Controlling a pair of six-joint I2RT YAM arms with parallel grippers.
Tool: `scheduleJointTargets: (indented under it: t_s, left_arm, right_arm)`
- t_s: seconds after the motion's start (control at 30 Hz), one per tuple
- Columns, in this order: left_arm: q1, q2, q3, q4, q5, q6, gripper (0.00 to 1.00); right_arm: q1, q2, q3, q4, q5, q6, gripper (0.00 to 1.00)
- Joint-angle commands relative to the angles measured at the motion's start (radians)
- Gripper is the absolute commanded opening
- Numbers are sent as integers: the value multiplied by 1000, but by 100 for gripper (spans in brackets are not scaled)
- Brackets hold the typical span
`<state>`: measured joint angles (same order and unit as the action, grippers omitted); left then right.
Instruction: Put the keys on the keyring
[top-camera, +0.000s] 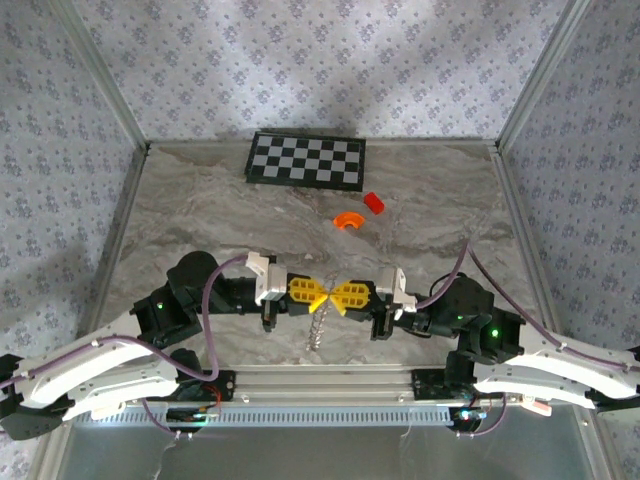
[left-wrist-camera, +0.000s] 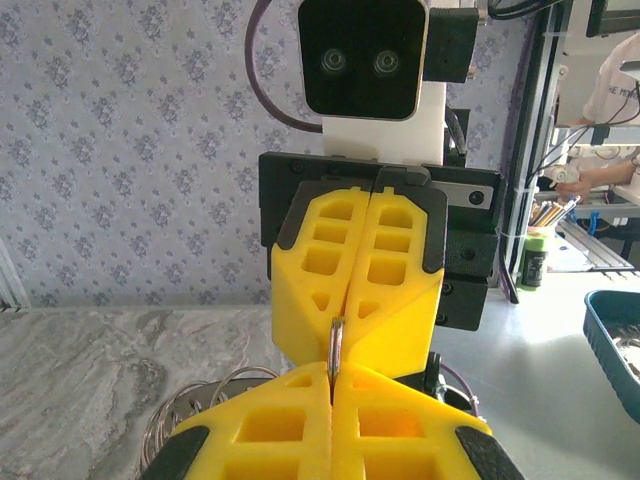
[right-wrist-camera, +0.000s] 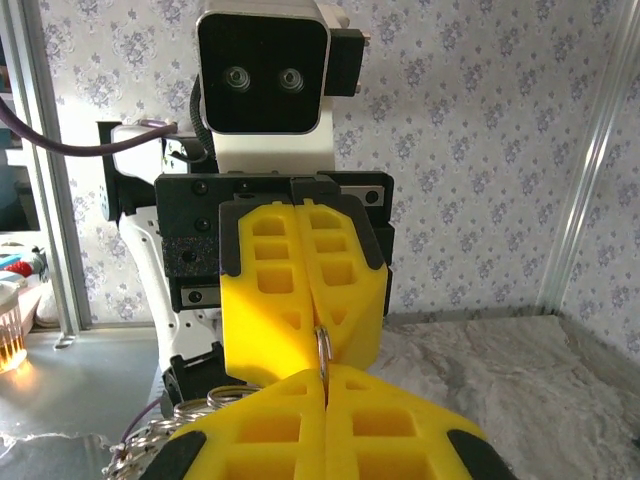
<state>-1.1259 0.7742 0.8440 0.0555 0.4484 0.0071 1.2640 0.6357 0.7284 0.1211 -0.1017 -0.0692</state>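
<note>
From above, the left end effector (top-camera: 321, 293) and right end effector (top-camera: 339, 295) met tip to tip over the near middle of the desk (top-camera: 200, 220). Loose rings (top-camera: 317, 330) dangled beneath the meeting point.

In the left wrist view, the left end effector (left-wrist-camera: 332, 385) was clamped narrow on the keyring (left-wrist-camera: 336, 350). This thin metal loop stood upright and edge-on, so its plane probably ran along the line between the arms. The right end effector (left-wrist-camera: 345, 325) pinched the same loop from the far side.

The right wrist view showed the keyring (right-wrist-camera: 322, 348) edge-on again, with loose rings (right-wrist-camera: 195, 412) hanging low. With both ends gripping so little metal, any pull apart or twist could slip the loop free.
</note>
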Motion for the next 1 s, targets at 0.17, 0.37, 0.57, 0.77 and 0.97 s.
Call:
scheduleJointTargets:
  t_s: [0.17,0.37,0.57,0.77,0.97]
  left_arm:
    - [0,-20,39,-102,-137,38,35]
    - [0,-31,116,-335,-290,114,40]
    - [0,-15,169,-446,-318,147,44]
    - [0,24,179,-428,-257,143,43]
    - [1,68,179,-383,-200,133,39]
  right_arm:
    - [3,-10,87,-146,110,-53,0]
    - [-7,52,263,-489,161,-81,0]
    - [-25,133,388,-696,182,-116,0]
    - [-43,206,495,-832,99,-145,0]
    - [-52,240,505,-830,26,-161,0]
